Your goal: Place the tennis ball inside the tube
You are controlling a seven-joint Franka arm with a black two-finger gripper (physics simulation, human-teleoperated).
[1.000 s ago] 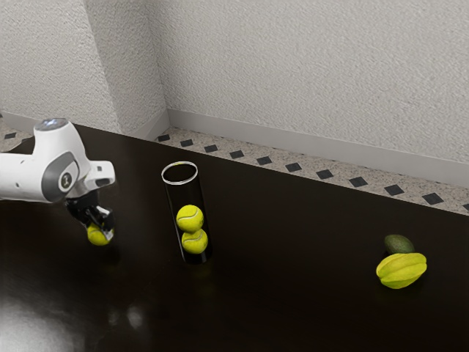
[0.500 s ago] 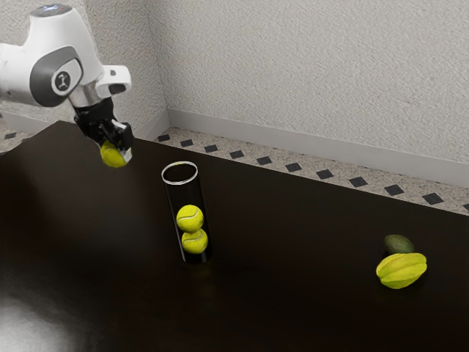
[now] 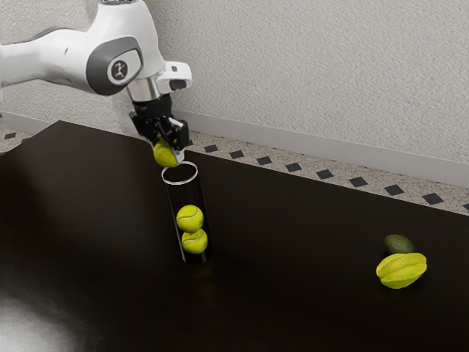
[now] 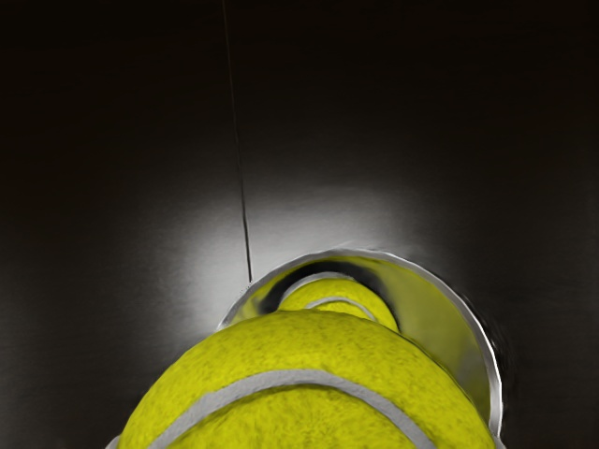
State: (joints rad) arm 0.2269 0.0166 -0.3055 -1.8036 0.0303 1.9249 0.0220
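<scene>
Between the two fingers of the black claw [image 3: 171,152] sits the tennis ball [image 3: 165,155], with the claw clamped on it from both sides and pointing downward at a slight slant. The ball is in the air, outside the tube [image 3: 183,196] and close above its pale rim [image 3: 196,174], a little toward the exterior view's left of the opening's middle. Seen from the hand, the ball hides a good part of that opening. The tube stands upright just below the claw. Down inside it, farther beneath the claw, are two more balls stacked one on the other: the upper ball [image 3: 190,218] and the lower ball [image 3: 195,242].

Above the claw, the white arm [image 3: 69,62] reaches in from the exterior view's left. Well apart from the claw, toward the exterior view's right and lower down, a yellow star fruit [image 3: 401,271] lies with a dark green avocado [image 3: 398,243] right behind it. Beneath the claw and all these things spreads the dark, glossy table [image 3: 293,293]. Beyond the claw, a patterned floor [image 3: 234,155] runs along a rough, pale wall [image 3: 308,73].
</scene>
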